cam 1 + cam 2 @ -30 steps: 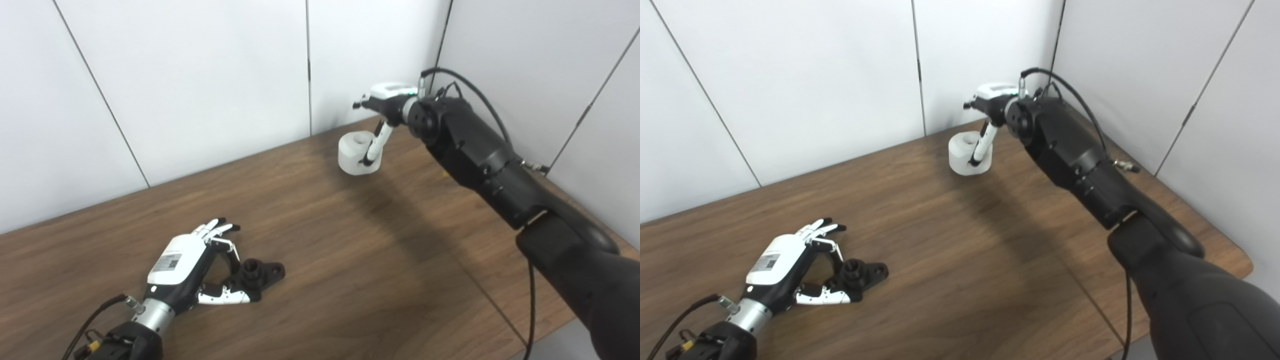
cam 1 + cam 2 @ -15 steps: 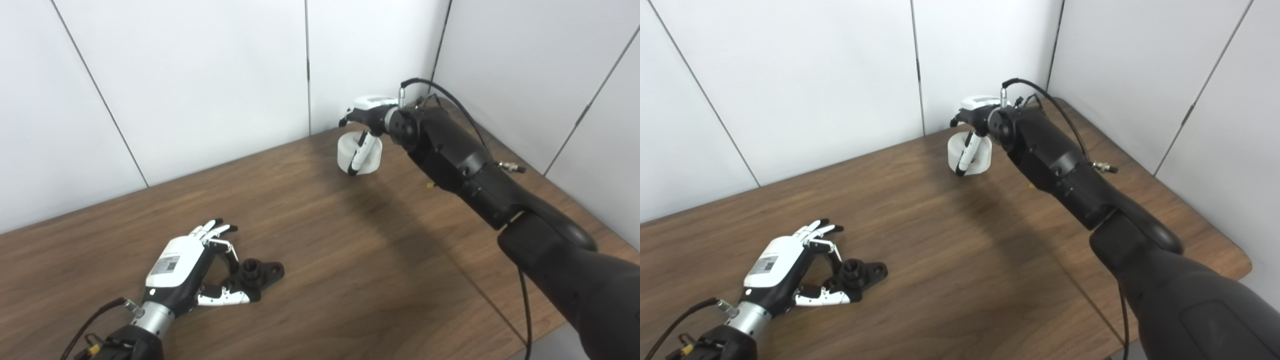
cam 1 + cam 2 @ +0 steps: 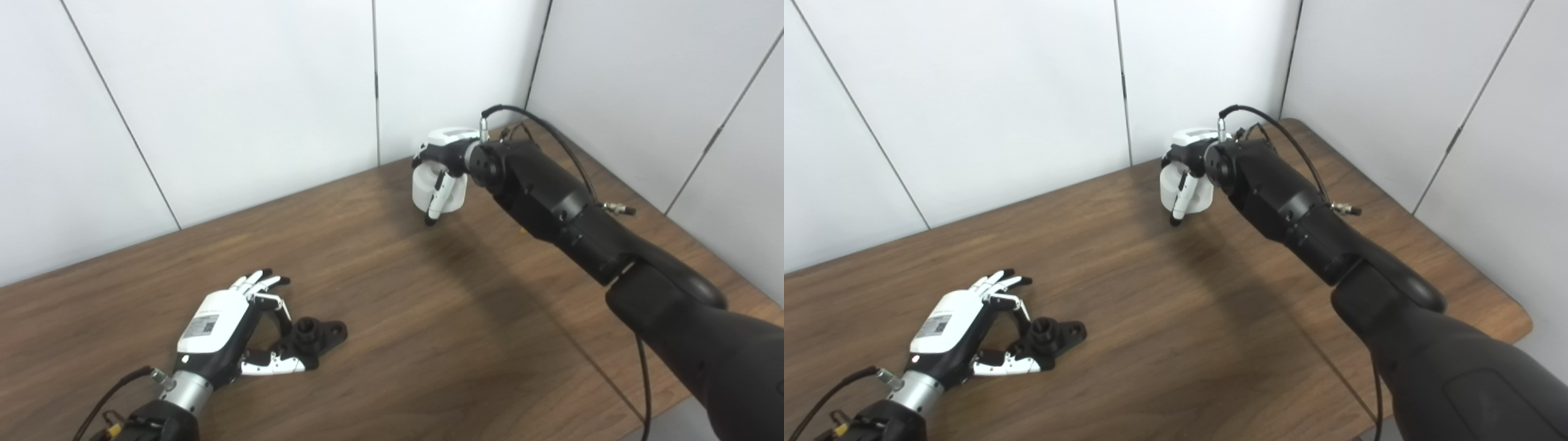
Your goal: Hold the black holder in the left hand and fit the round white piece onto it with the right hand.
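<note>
The black holder [image 3: 316, 334] lies flat on the wooden table [image 3: 429, 318] at the near left, a short post standing up from it. My left hand [image 3: 222, 323] holds it by its near end. Its thumb lies along the holder's near side and its index finger is closed on the far side. At the far end, close to the wall, my right hand [image 3: 446, 154] sits on top of the round white piece [image 3: 454, 195]. The thumb [image 3: 436, 199] runs down the piece's front and the fingers are hidden behind it. The piece's top hole is covered.
White wall panels [image 3: 245, 92] close off the far side of the table and the right side. The table's right edge [image 3: 1513, 318] runs near my right forearm [image 3: 1292, 208]. A black cable [image 3: 551, 125] loops above the right wrist.
My right hand has come down over the white piece, covering its top, and the thumb has closed against its front. The view has shifted slightly. The left hand and holder are unchanged.
</note>
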Action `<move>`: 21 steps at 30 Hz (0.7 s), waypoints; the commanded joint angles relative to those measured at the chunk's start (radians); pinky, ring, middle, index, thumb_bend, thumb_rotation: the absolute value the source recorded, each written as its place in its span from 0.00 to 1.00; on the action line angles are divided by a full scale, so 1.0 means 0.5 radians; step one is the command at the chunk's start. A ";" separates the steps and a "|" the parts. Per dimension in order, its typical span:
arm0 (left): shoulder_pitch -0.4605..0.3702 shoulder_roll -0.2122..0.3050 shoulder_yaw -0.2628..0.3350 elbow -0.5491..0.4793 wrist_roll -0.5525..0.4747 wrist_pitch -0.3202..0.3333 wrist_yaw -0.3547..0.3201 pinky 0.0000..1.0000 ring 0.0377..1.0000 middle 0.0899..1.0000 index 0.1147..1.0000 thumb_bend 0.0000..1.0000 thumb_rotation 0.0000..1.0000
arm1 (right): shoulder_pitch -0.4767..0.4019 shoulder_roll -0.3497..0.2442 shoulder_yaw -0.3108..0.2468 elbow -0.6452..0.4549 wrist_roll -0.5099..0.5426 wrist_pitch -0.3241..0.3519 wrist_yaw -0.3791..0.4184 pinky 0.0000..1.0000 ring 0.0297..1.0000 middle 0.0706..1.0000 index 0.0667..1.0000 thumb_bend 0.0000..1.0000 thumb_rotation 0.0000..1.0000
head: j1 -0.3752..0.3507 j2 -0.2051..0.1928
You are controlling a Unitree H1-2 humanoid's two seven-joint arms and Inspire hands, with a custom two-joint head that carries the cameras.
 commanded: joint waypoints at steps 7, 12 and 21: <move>0.108 0.116 -0.054 0.119 0.148 0.153 -0.150 0.96 0.95 0.86 0.42 0.52 0.06 | -0.107 -0.116 -0.032 -0.070 -0.018 -0.011 -0.022 0.93 1.00 1.00 0.87 0.98 0.32 | 0.000 0.007; 0.105 0.116 -0.057 0.118 0.150 0.144 -0.146 0.94 0.95 0.86 0.42 0.52 0.06 | -0.106 -0.126 -0.027 -0.079 -0.019 0.012 -0.009 0.93 1.00 0.99 0.88 0.99 0.33 | -0.001 0.008; 0.110 0.128 -0.056 0.090 0.153 0.157 -0.168 0.95 0.95 0.86 0.42 0.52 0.06 | -0.100 -0.128 -0.028 -0.073 -0.011 0.009 -0.012 0.93 0.99 0.99 0.87 0.99 0.33 | 0.019 0.025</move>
